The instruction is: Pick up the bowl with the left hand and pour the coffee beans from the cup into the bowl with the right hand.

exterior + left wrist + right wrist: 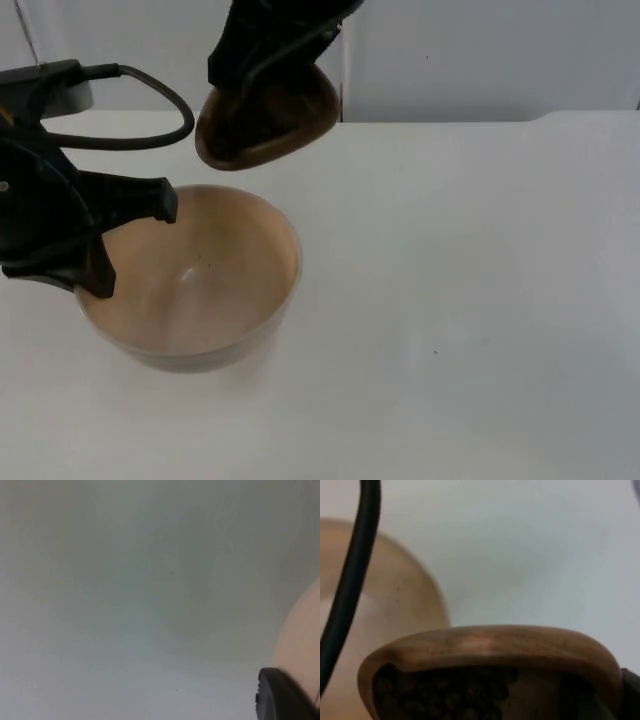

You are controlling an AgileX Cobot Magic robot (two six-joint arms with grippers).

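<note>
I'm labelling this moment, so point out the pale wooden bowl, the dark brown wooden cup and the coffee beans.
Pale wooden bowl [200,290]: top view, on its inner wall.
Dark brown wooden cup [495,642]: right wrist view, on its rim.
Coffee beans [450,695]: right wrist view, on the heap inside the cup.

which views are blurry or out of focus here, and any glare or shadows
Top view: mostly sharp, soft shadow under the bowl, pale glare inside it, the cup slightly soft. Left wrist view: hazy, the bowl and fingertip out of focus. Right wrist view: close cup and coffee beans blurred, faint sheen on the rim.
</note>
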